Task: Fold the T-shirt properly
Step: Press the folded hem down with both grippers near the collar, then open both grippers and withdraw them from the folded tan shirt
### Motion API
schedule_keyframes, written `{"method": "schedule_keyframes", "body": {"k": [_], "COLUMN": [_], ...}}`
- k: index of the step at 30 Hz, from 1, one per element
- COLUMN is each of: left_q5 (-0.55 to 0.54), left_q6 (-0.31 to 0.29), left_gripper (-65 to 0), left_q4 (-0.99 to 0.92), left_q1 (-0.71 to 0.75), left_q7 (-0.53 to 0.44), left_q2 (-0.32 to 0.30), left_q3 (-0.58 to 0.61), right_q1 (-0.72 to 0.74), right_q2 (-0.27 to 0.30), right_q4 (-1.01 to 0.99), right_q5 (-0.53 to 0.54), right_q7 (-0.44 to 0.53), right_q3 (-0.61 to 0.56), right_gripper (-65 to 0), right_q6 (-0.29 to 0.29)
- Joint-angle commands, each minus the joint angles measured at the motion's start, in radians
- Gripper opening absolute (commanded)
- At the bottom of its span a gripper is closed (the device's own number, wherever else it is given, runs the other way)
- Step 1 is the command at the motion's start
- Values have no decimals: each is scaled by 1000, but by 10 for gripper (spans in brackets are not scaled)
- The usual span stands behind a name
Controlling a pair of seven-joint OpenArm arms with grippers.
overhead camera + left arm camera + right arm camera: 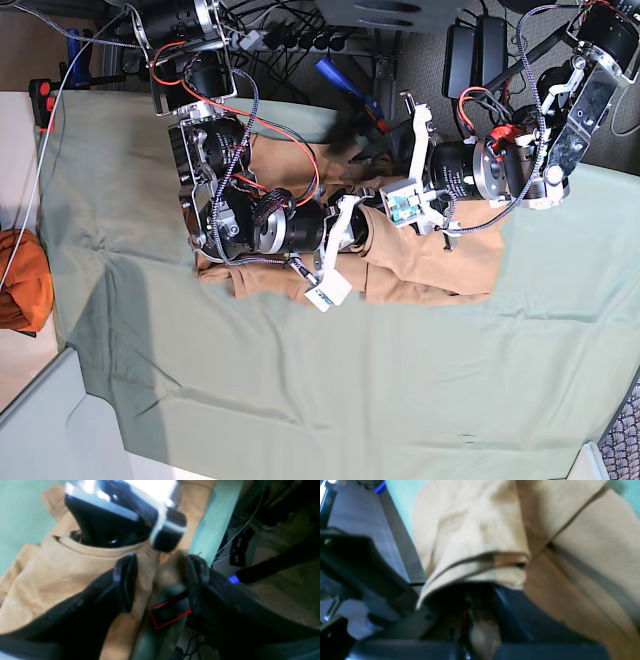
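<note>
Tan cotton fills most of what we see: the T-shirt (420, 265) lies bunched and partly folded across the upper middle of the sage-green table cloth (300, 390) in the base view, under and between both arms. In the left wrist view we see the left gripper (160, 580) with its two dark fingers (126, 580) standing apart, a fold of the shirt lying between them but not pinched; its jaws are spread. Above it in that frame sits the shiny housing of the other arm, pressed close against the shirt's neckline. In the right wrist view the right gripper (470, 610) is at the bottom centre, its jaws drawn together with a hemmed edge of the T-shirt (482, 562) draped over and caught in them, though blur hides the exact contact. At the left edge of the base view we note a deep-orange cloth bundle (25, 285), well apart from the shirt, just off the green cloth.
</note>
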Motion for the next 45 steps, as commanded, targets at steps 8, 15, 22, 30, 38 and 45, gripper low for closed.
{"method": "schedule_keyframes", "body": {"k": [8,15,22,30,38,45], "left_q5": [-32,-108,-97,-60,-119,-127], "left_q6": [-15,-17,-17,-17,-17,-17], "left_gripper": [-293,-293,-293,-293,-293,-293], "left_q4": [14,14,14,13,-81,-181], "left_q1": [-11,-11,-14,-14,-14,-14], "left_q7": [-26,-25,-25,-26,-27,-24], "left_q2": [0,5,27,17,-42,-42], "left_q3": [-5,-5,-6,-184,-337,-404], "right_q1": [19,19,19,33,27,27], "right_q2": [43,84,84,132,237,283], "right_q4": [15,15,15,16,-11,-160], "right_q5": [42,89,89,148,88,93], "right_q7": [10,10,10,10,21,9], "right_q3": [74,164,272,513,626,626], "right_gripper": [-650,-650,-650,-650,-650,-650], "right_q6": [134,134,134,134,134,131]}}
